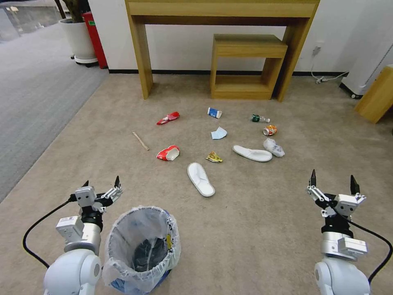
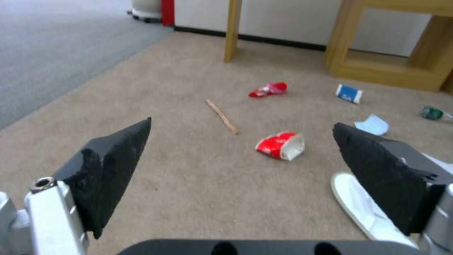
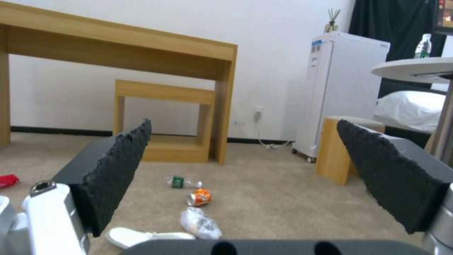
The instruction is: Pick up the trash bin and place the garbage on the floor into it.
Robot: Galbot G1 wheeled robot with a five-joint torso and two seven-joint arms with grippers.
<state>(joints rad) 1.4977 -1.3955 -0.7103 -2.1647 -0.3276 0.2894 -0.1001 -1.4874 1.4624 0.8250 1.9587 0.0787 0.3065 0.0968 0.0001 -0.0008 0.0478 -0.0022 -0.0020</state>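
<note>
Head view: my left gripper [image 1: 102,182] and right gripper [image 1: 333,178] both spread wide, empty; trash bin [image 1: 141,249] upright just beside my left arm; garbage [image 1: 200,179] scattered ahead on floor [image 1: 254,221] | Left wrist: jaws apart, red cup [image 2: 281,145] and stick [image 2: 221,115] between them, farther off | Right wrist: jaws apart, orange can [image 3: 199,197] beyond

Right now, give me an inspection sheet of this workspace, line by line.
Surface: beige carpet floor, grey carpet at left.
Job's things: trash bin upright, by left gripper.
Clutter: two white slippers, red cup, red wrapper, stick, blue mask, orange can, small bottle, scattered apart.
Grippers: left and right gripper open, empty, above floor.
Cables: black cable at each arm; wall cord.
Surroundings: wooden desk, white wall.
</note>
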